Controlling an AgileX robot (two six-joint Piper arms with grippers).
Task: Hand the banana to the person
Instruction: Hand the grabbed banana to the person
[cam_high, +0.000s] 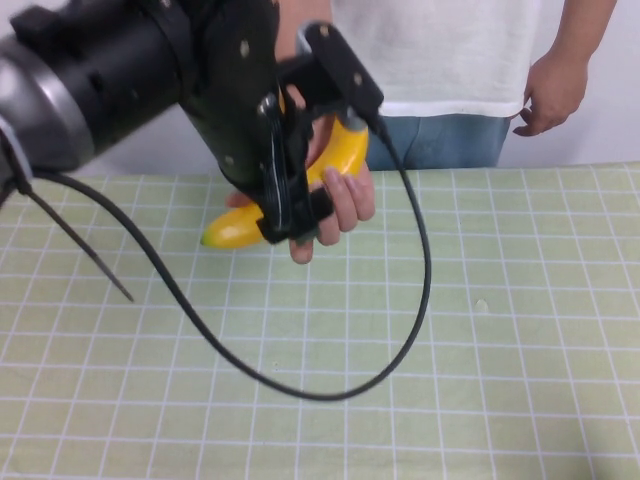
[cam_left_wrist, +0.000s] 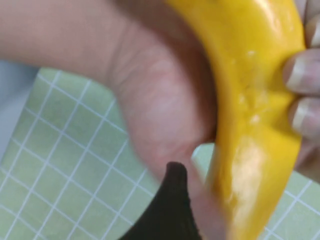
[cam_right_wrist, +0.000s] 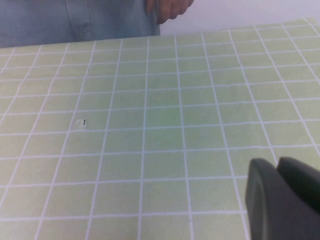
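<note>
The bright yellow banana (cam_high: 345, 150) is held up off the table near the far edge, its greenish tip pointing left. The person (cam_high: 440, 60), in a white T-shirt and blue jeans, stands behind the table, and one hand (cam_high: 345, 205) is wrapped around the banana. My left gripper (cam_high: 292, 215) is at the banana's middle. In the left wrist view the banana (cam_left_wrist: 255, 100) runs down the right half of the frame with the person's fingers on it. One dark fingertip (cam_left_wrist: 173, 192) stands apart from the banana, with skin showing between them. My right gripper (cam_right_wrist: 277, 172) hovers low over the mat, fingers together and empty.
A green mat with a white grid (cam_high: 500, 330) covers the table. The left arm's black cable (cam_high: 400, 340) loops low over the mat's middle. The person's other hand (cam_high: 550, 95) hangs at the far right. A small mark (cam_right_wrist: 80, 123) is on the mat.
</note>
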